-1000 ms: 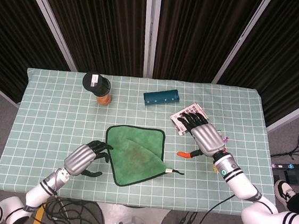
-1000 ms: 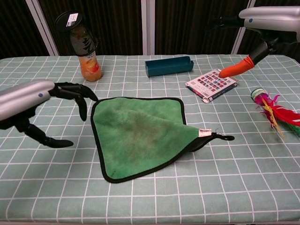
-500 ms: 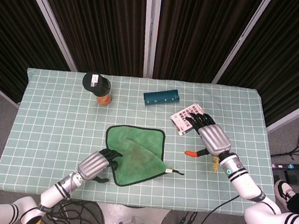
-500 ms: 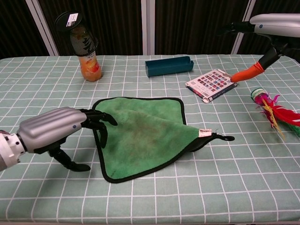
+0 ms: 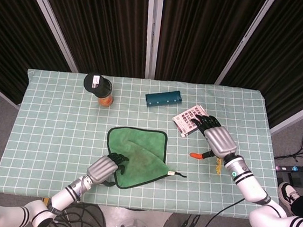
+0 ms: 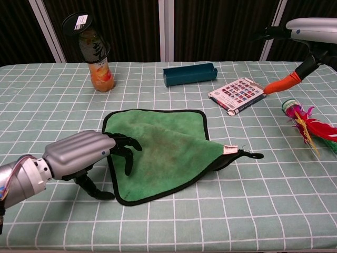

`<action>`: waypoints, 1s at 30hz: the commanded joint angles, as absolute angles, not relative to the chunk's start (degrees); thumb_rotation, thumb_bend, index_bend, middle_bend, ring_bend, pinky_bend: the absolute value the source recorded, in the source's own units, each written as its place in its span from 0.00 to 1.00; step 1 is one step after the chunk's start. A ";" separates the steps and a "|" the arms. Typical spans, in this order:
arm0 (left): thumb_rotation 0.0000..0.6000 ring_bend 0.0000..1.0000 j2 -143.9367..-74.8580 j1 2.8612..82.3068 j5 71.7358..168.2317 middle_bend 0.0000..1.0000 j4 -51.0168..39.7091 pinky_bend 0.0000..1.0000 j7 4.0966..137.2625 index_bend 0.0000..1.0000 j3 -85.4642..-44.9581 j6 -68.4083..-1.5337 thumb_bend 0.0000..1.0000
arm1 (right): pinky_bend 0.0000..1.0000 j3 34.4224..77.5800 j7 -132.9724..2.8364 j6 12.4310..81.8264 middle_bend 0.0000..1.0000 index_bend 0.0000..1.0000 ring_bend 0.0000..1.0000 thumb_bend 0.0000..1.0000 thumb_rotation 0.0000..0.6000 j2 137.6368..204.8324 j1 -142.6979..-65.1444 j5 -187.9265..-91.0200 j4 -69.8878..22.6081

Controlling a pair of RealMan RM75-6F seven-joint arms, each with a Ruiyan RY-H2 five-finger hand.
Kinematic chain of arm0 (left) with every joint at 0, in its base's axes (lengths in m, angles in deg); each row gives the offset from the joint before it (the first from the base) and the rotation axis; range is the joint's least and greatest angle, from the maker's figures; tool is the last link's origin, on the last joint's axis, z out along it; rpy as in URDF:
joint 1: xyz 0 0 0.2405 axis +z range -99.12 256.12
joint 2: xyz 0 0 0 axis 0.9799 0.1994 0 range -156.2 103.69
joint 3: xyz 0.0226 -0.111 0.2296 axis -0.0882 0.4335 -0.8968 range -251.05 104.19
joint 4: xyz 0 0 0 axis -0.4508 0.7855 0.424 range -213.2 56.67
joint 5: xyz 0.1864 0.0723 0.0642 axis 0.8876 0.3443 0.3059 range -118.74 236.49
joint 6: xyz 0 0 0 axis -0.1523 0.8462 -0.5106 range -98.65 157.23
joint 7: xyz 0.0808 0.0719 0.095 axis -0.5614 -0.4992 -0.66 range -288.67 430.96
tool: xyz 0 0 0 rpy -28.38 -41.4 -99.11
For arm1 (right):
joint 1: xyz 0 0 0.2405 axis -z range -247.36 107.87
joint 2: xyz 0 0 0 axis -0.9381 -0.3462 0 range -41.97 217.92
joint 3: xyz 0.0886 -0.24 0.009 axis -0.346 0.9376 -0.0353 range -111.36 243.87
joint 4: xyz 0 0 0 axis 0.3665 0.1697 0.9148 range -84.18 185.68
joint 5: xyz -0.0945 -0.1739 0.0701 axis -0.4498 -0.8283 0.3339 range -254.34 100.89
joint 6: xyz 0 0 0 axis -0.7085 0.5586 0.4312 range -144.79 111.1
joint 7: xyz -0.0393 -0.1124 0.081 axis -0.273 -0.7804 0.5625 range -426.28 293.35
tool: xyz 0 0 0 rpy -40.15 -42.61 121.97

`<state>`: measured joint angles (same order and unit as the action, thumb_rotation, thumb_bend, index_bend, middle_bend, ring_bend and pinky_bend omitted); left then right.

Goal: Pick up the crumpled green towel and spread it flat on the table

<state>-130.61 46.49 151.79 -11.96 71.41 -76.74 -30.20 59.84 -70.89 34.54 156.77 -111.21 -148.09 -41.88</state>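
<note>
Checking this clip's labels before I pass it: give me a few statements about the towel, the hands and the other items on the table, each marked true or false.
1. The green towel lies fully flat. False: its right side is folded over to a point.
2. The left hand has fingers over the towel's left edge. True.
3. The right hand holds the towel. False: it is beside the patterned box, away from the towel.
4. The bottle lies on its side. False: it stands upright.
5. A teal tray sits behind the towel. True.
</note>
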 commanded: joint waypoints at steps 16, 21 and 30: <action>1.00 0.18 -132.85 45.20 150.11 0.27 -12.96 0.21 72.66 0.55 -75.90 -28.96 0.34 | 0.00 59.35 -69.69 33.94 0.01 0.07 0.00 0.00 0.65 157.00 -110.35 -148.19 -40.48; 1.00 0.18 -133.55 45.17 150.09 0.27 -13.59 0.21 73.61 0.56 -76.17 -29.06 0.40 | 0.00 59.32 -69.20 33.79 0.01 0.08 0.00 0.00 0.64 157.11 -110.04 -148.23 -40.18; 1.00 0.18 -134.21 45.01 149.75 0.28 -14.15 0.21 76.83 0.63 -75.89 -29.50 0.49 | 0.00 59.05 -68.30 33.86 0.01 0.08 0.00 0.01 0.66 157.03 -109.64 -148.71 -39.95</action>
<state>-134.13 44.99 149.81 -14.10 76.53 -75.98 -29.29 59.07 -68.33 33.84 157.04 -109.67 -148.68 -39.96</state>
